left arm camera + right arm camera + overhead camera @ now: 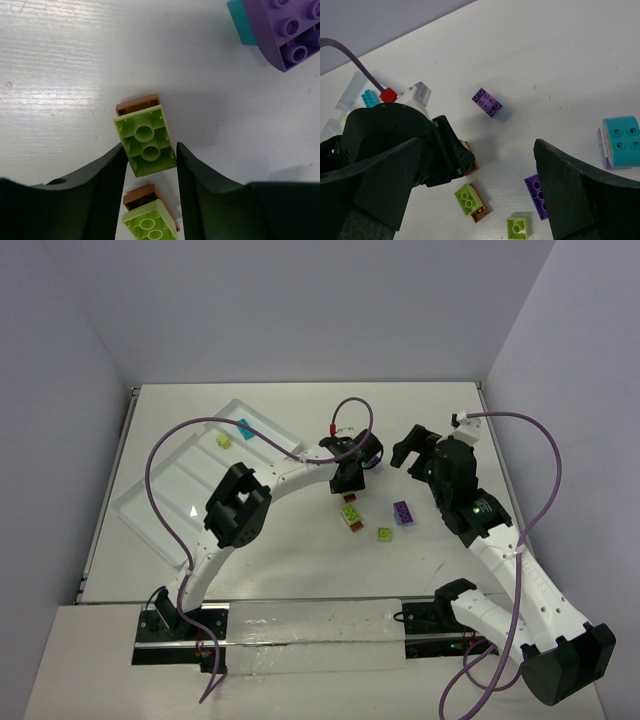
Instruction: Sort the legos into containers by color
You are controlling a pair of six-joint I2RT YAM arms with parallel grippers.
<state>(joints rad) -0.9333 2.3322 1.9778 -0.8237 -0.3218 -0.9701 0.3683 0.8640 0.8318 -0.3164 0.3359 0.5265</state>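
Bright, even light from above casts soft, faint shadows on the white table (300, 560). The left wrist view shows a pale sheen across it, and the edges nearest the lens look soft.

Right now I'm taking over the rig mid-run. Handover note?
Left gripper: jaws closed against both sides of a lime brick stacked on a brown one.
Right gripper: jaws open, empty, above the table.
Done: one lime piece and one teal piece lie in the tray.
Left, all on the table: second lime-on-brown stack, small lime square, purple brick, purple-and-teal pair, rounded teal block.
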